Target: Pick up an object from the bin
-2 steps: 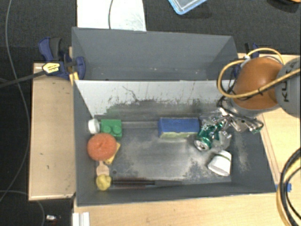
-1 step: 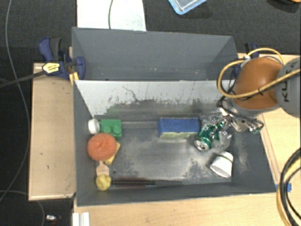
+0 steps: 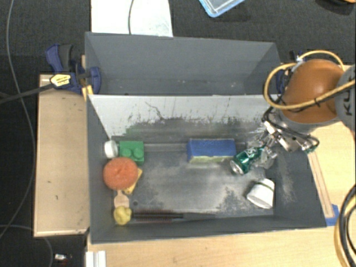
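Camera view is showing the end effector (image 3: 257, 153) hanging low at the right side of the grey metal bin (image 3: 183, 65). The small green cylindrical can with a silvery end (image 3: 242, 162) is lying right at its tip, toward the lower left. The can is resting tilted on the bin floor, its long axis running from lower left up toward the end effector. Its upper end seems to be touching the metal tip, but the glinting parts are merging there, so I cannot tell whether the end effector is spread or pinching the can (either reading is fitting what is visible). The blue rectangular sponge block (image 3: 210, 148) is sitting just beside the can on its left. The white rounded cap (image 3: 261, 193) is lying near, below it. In my judgement, the coming move is depending on closing across the can's short axis and rising clear of both neighbours.
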### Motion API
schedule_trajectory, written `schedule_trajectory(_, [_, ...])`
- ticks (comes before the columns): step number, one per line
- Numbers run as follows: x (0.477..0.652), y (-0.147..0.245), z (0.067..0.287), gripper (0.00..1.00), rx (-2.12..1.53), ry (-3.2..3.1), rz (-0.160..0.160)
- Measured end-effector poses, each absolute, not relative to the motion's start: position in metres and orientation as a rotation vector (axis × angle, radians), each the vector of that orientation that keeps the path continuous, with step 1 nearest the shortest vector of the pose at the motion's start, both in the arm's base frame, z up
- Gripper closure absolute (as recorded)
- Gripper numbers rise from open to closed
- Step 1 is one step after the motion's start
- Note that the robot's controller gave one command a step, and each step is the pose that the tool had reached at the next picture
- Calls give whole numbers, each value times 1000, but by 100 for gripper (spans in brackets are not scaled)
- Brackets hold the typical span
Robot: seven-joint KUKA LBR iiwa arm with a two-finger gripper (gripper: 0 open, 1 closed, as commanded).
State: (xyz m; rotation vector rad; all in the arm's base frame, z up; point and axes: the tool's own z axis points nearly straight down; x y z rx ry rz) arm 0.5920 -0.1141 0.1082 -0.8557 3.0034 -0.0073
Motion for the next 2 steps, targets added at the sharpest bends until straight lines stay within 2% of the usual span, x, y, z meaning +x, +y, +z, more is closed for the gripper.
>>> schedule_trajectory(1, [593,-114,150,100,-851,3003,-8])
schedule_trajectory(2, [594,-114,172,100,-843,2999,-11])
